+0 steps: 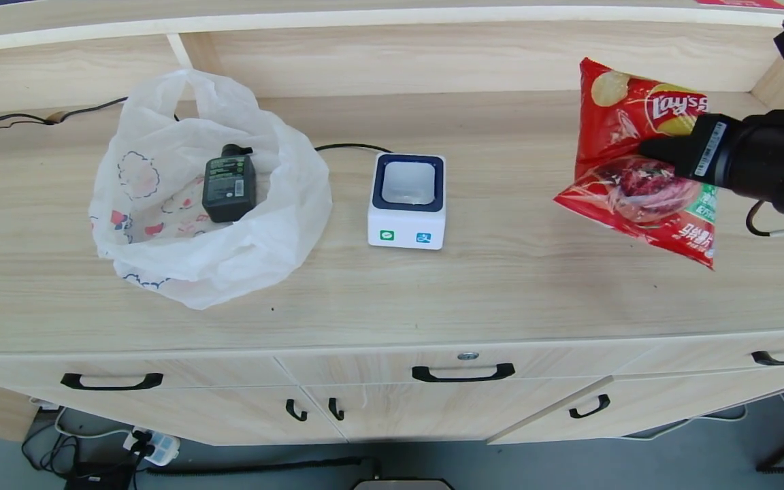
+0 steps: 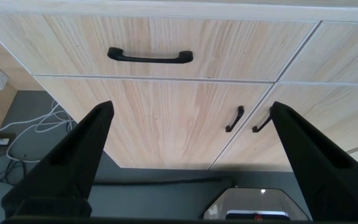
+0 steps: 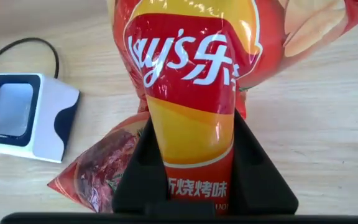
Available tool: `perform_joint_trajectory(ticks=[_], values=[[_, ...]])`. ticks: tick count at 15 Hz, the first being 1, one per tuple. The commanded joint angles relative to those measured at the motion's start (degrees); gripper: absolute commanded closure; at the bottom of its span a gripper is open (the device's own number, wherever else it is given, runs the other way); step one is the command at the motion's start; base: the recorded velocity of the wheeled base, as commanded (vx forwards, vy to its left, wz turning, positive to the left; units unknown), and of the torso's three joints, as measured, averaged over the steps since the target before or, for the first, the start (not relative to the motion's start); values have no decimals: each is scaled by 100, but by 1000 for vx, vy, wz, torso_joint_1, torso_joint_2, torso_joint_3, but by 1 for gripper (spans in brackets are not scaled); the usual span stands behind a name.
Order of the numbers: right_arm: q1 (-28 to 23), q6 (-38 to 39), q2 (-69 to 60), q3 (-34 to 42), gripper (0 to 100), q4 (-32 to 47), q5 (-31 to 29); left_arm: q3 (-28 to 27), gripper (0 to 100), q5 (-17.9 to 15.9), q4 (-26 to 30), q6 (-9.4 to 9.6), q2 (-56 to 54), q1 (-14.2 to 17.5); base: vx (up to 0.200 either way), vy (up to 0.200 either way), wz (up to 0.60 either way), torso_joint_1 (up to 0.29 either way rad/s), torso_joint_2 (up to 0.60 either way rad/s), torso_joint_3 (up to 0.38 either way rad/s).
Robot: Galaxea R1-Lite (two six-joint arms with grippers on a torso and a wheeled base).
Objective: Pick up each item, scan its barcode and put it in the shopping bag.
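A red bag of chips hangs above the right end of the wooden counter, pinched in my right gripper, which is shut on its middle. The right wrist view has the chip bag squeezed between the two black fingers. A white barcode scanner with a dark-rimmed window sits mid-counter, left of the chips, and appears as the scanner in the right wrist view. The white shopping bag lies open at the left with a dark bottle inside. My left gripper hangs open below the counter, facing the drawers.
The counter has a raised back shelf. A black cable runs from the scanner behind the bag. Drawers and cupboard doors with black handles line the counter's front.
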Motion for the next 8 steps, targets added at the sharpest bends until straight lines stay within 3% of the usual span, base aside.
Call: perform_joint_trajectory(ticks=[1, 4, 6, 7, 8], values=[[54, 239, -793, 556, 100, -52, 125, 0, 0, 1, 1, 1, 9, 7, 0, 0, 0, 0, 0, 0], [388, 810, -1338, 1426, 100, -1001, 240, 0, 0, 1, -8, 1, 9, -2, 0, 0, 0, 0, 0, 0], [889, 1003, -1619, 2103, 100, -1598, 240, 0, 0, 1, -8, 1, 0, -2, 0, 0, 0, 0, 0, 0], [1548, 1170, -1734, 2701, 100, -2258, 196, 0, 0, 1, -8, 10, 0, 7, 0, 0, 0, 0, 0, 0], [1891, 1232, -1760, 3096, 100, -2723, 196, 0, 0, 1, -8, 10, 9, 7, 0, 0, 0, 0, 0, 0]])
